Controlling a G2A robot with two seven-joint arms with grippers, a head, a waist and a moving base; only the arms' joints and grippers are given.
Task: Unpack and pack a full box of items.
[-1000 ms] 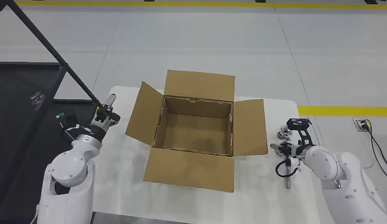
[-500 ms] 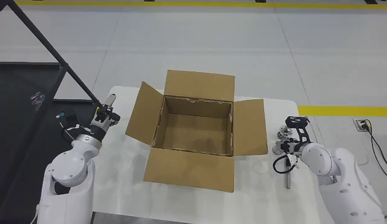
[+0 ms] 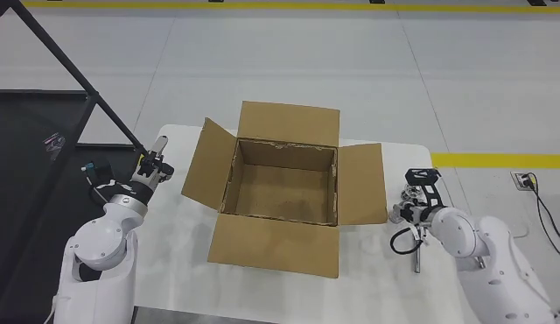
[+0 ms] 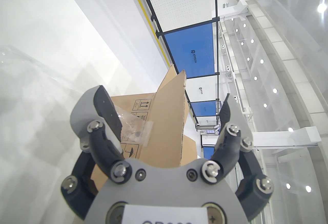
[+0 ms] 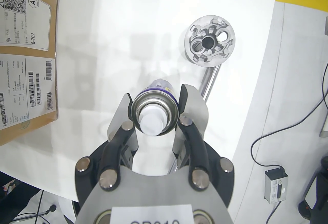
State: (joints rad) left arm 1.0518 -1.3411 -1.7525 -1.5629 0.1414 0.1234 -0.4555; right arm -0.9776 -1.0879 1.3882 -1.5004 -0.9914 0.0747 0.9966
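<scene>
The cardboard box [image 3: 273,245] is sitting open mid-counter [image 3: 376,263], flaps splaying outward and its bare floor showing. The right claw [image 5: 156,97] is clamping an upright spray can [image 5: 155,112] beside the right flap, near a flanged metal part [image 5: 209,42]. The left claw [image 4: 164,99] is gaping wide at the box's left.

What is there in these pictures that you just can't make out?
Spray can: the right wrist view looks straight down on its top, hiding its body and base; the right gripper clamps it.
Metal rod: right wrist view, partly behind a gripper finger.
Cardboard box: top view, near inner wall hidden by its own rim.
Print under the loose clear tape on the box's side: left wrist view, too blurred.
</scene>
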